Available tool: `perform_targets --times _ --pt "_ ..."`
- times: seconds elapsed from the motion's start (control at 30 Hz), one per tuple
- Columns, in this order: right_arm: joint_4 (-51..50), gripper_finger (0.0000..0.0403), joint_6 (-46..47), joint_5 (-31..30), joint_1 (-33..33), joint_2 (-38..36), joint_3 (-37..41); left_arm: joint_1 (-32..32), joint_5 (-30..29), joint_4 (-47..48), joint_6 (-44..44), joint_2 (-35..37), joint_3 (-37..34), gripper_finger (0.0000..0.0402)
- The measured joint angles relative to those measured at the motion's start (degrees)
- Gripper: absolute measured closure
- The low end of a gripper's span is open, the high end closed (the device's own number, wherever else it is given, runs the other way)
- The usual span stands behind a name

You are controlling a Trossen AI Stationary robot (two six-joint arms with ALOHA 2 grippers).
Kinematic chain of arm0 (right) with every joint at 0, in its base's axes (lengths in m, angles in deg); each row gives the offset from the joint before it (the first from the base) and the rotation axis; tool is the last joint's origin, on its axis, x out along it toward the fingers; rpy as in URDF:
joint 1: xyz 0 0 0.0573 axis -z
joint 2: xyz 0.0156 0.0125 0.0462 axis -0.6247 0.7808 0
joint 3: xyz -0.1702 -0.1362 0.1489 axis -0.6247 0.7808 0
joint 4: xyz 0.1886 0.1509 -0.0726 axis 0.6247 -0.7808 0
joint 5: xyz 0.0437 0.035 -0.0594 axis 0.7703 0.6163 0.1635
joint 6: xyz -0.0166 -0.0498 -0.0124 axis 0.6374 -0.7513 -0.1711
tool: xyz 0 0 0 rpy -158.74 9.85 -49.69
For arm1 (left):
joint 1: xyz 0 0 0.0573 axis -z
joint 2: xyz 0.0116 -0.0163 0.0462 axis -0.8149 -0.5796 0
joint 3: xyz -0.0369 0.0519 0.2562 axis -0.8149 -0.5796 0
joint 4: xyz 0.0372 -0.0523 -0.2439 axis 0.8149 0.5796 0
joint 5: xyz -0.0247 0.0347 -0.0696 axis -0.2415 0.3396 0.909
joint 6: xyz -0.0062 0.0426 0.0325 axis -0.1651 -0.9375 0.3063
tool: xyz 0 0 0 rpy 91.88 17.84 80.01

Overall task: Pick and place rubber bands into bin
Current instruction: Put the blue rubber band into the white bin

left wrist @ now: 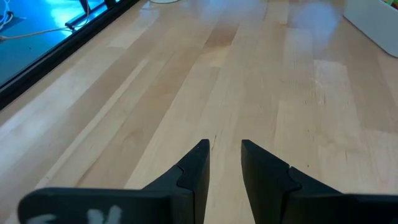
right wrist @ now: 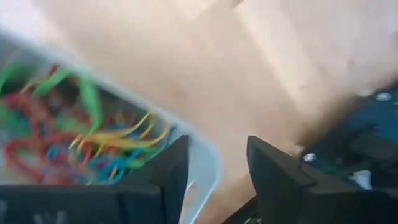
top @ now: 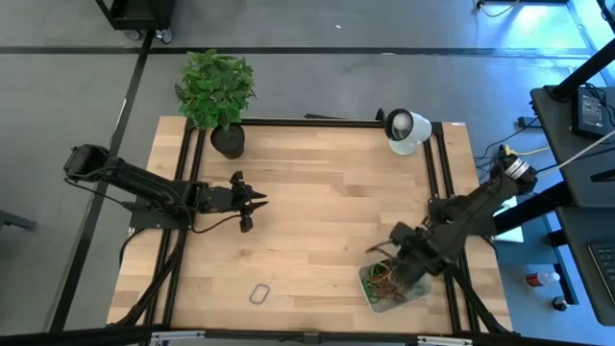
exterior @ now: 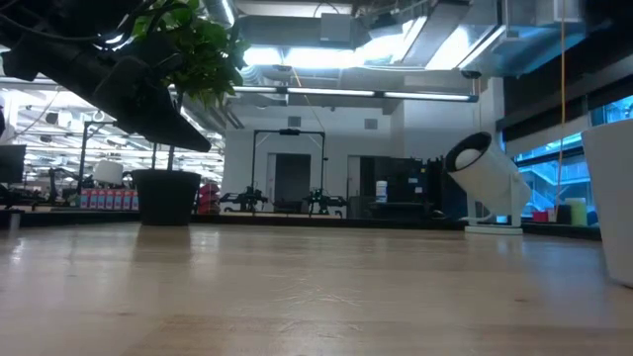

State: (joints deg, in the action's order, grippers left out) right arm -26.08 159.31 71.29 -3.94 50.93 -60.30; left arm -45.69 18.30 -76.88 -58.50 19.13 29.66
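Observation:
The bin, a pale translucent tray, sits near the table's near right corner and holds a tangle of rubber bands in green, red, yellow and orange. They also show in the right wrist view. My right gripper hangs open just above the bin, over its rim, with nothing between the fingers. One dark loop, a rubber band, lies flat on the wood near the near edge. My left gripper is open and empty above bare wood at the table's left middle.
A black pot with a green plant stands at the far left. A white round device stands at the far right. Black rails run along the table's left, right and far sides. Bare wood lies between the two arms.

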Motion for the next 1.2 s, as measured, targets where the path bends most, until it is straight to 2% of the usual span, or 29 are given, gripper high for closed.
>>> perform_targets --times 0.13,0.27,0.37,0.47,0.57,0.73,0.87,0.93,1.03,1.13,1.2 --pt "-1.6 0.0279 -5.9 -2.0 3.0 0.0 -0.5 0.0 -0.1 0.0 0.5 0.0 0.0 0.0315" --pt "0.5 0.0342 -16.5 -2.2 5.6 0.0 -0.5 0.0 -0.2 0.0 0.5 0.0 0.0 0.0315" --pt "1.8 0.039 -20.3 -2.4 6.3 0.0 -0.5 0.0 -0.2 -0.1 0.4 0.0 0.0 0.0316" --pt "1.9 0.039 -21.3 -3.9 6.3 0.0 -0.5 0.3 1.8 0.6 -2.9 0.0 1.2 0.0316" --pt "1.2 0.0376 -21.3 -7.0 5.5 0.0 -0.5 3.5 5.1 6.2 -3.7 -0.8 5.0 0.0316" --pt "-1.5 0.0376 -21.3 -9.7 3.9 0.0 -0.5 13.2 1.9 24.9 3.5 -7.3 15.8 0.0316" --pt "-6.7 0.0396 -21.7 -14.1 2.9 -0.5 -0.4 20.1 0.2 34.5 11.7 -16.3 25.0 0.0316" --pt "-6.5 0.0398 -23.3 -15.8 2.8 -2.9 0.8 22.6 0.0 38.3 15.4 -20.8 29.3 0.0316" --pt "-1.7 0.0399 -26.2 -19.2 3.6 -10.4 5.1 25.2 0.0 43.5 19.3 -26.7 34.6 0.0316" --pt "8.4 0.04 -31.8 -20.7 6.4 -20.4 12.2 26.7 0.0 45.3 20.5 -30.6 37.8 0.0316" --pt "18.5 0.0401 -38.8 -21.0 9.9 -27.3 17.9 27.2 0.0 45.2 20.5 -32.2 39.0 0.0316"
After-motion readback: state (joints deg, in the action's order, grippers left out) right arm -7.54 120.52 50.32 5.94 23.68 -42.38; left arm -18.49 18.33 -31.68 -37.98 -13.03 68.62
